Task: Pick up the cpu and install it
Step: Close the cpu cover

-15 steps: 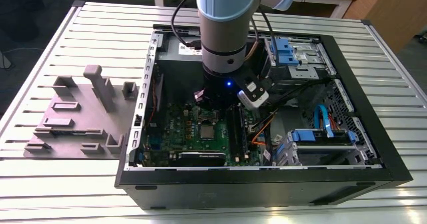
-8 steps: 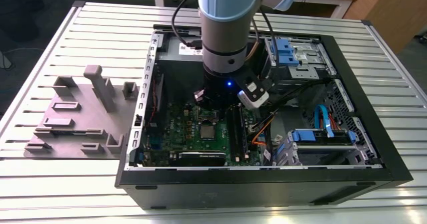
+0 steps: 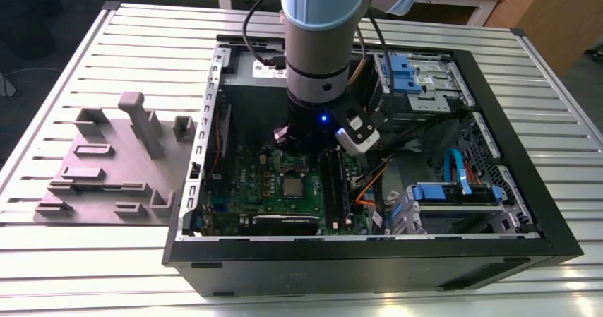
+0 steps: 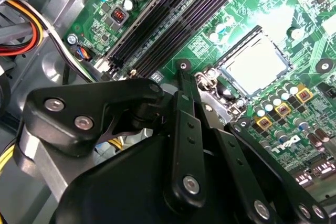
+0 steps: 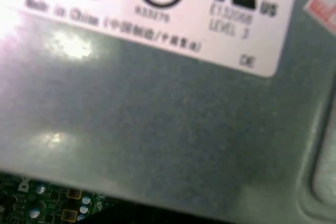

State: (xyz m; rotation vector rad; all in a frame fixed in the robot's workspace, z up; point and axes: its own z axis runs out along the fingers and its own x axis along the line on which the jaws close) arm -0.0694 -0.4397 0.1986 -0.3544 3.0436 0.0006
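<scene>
Grey arm (image 3: 320, 42) over the open computer case (image 3: 377, 260), cpu (image 3: 294, 187) on its green motherboard (image 3: 247, 183)

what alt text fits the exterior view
An arm reaches down into an open computer case on a slatted table. The cpu lies seated on the motherboard near the arm's end. A grey holder stands beside the case, at the exterior view's left.

The cpu (image 4: 255, 66) is smooth silvery metal; the power-supply box (image 5: 157, 119) matt grey.

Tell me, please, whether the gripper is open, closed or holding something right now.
Gripper: closed, holding nothing; the cpu lies seated on the motherboard, apart from it.
</scene>
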